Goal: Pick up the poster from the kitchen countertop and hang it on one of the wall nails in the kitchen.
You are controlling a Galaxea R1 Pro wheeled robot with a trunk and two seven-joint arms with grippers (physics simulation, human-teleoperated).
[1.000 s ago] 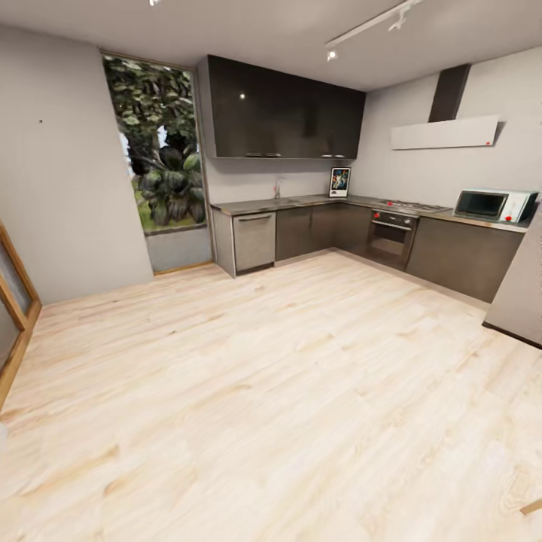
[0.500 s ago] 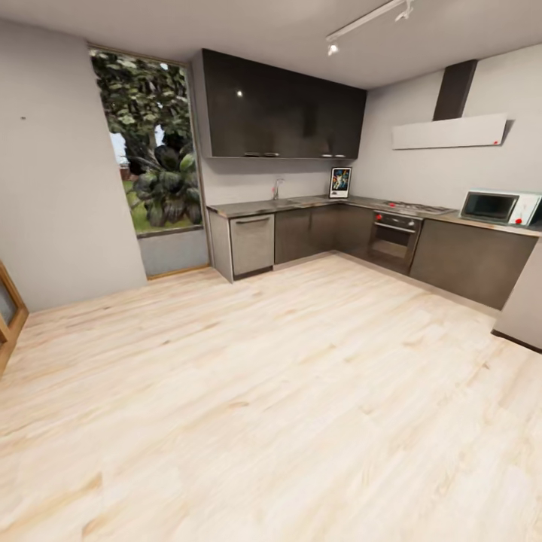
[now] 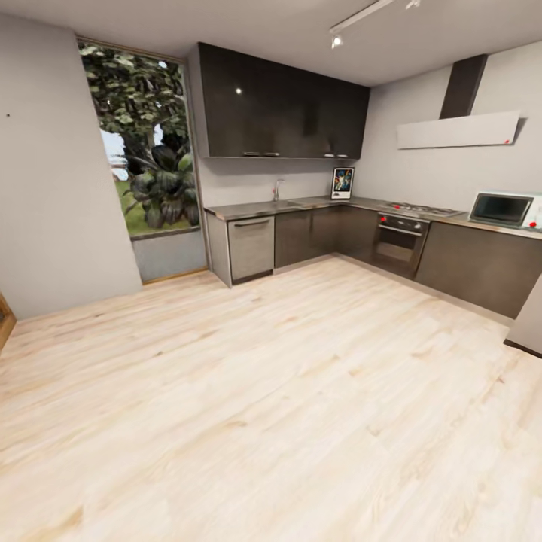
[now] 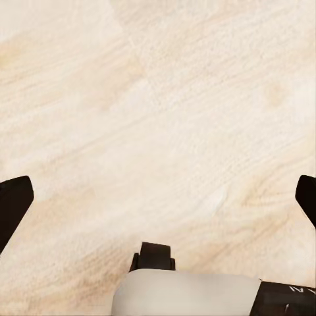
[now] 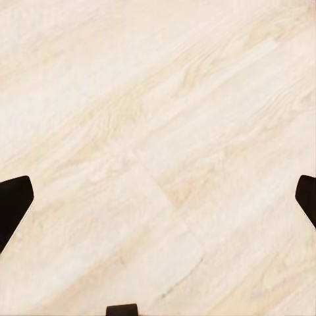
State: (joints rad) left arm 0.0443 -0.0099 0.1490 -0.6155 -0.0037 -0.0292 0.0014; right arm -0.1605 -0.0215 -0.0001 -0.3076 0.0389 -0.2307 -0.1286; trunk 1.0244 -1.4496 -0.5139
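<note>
The task has barely begun: pale, matte wood-grain floor (image 3: 286, 391) separates the robot from the L-shaped brushed steel kitchen countertop (image 3: 316, 202), where the small black-framed rectangular poster (image 3: 342, 183) stands against the wall. A speck on the smooth grey wall may be the wall nail (image 3: 8, 115). Left gripper (image 4: 158, 204) and right gripper (image 5: 158, 204) are spread wide, empty.

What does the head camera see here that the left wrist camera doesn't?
Head view: the kitchen, with the poster standing on the kitchen countertop in the corner, a window, an oven and a microwave. Left wrist view: the left hand, its dark fingertips wide apart, holding nothing. Both views take in the pale wooden floor.
</note>
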